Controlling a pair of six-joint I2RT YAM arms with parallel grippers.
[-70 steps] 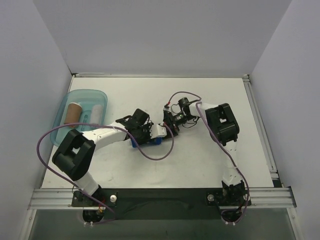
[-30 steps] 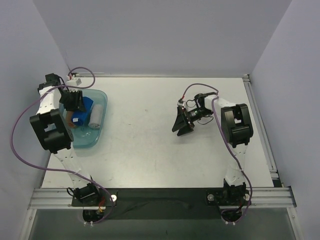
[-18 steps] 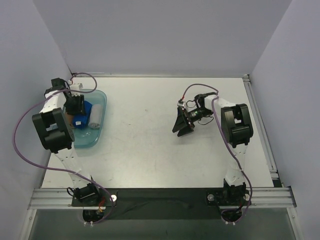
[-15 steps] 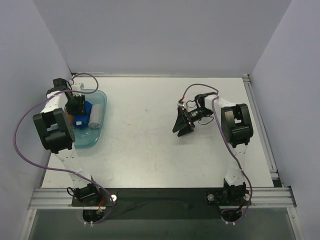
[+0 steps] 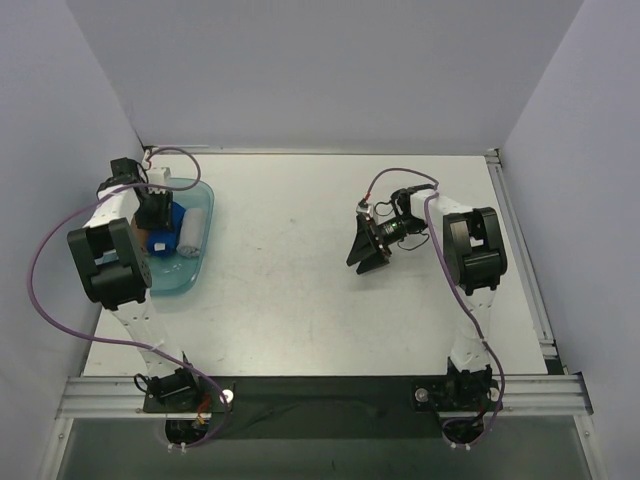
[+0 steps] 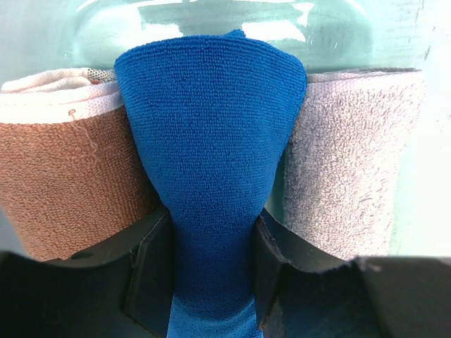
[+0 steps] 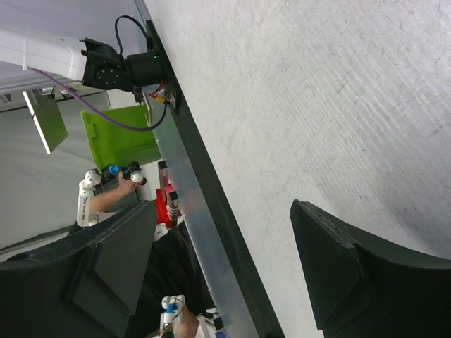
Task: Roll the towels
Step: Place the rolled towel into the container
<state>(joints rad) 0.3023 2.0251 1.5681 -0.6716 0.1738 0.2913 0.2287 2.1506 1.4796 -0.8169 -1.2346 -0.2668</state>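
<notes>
My left gripper (image 6: pixel 210 271) is shut on the rolled royal-blue towel (image 6: pixel 210 151) and holds it down in the clear teal tray (image 5: pixel 197 262) at the table's far left. In the left wrist view the blue roll sits between a rolled tan towel (image 6: pixel 67 176) on its left and a rolled white towel (image 6: pixel 349 162) on its right. From above, the blue towel (image 5: pixel 166 225) and the white roll (image 5: pixel 193 228) show beside the left gripper (image 5: pixel 152 212); the tan roll is hidden under the arm. My right gripper (image 5: pixel 364 247) is open and empty, hovering over the bare table right of centre.
The tray's glossy back wall (image 6: pixel 211 17) is just beyond the rolls. The table's near metal rail (image 7: pixel 190 204) and a green object (image 7: pixel 116 137) beyond it show in the right wrist view. White walls enclose the table on three sides.
The left arm carried the blue roll from the table's middle into the tray, then settled it between the other rolls. The right gripper opened wider, drew back slightly right, and is now open and still.
</notes>
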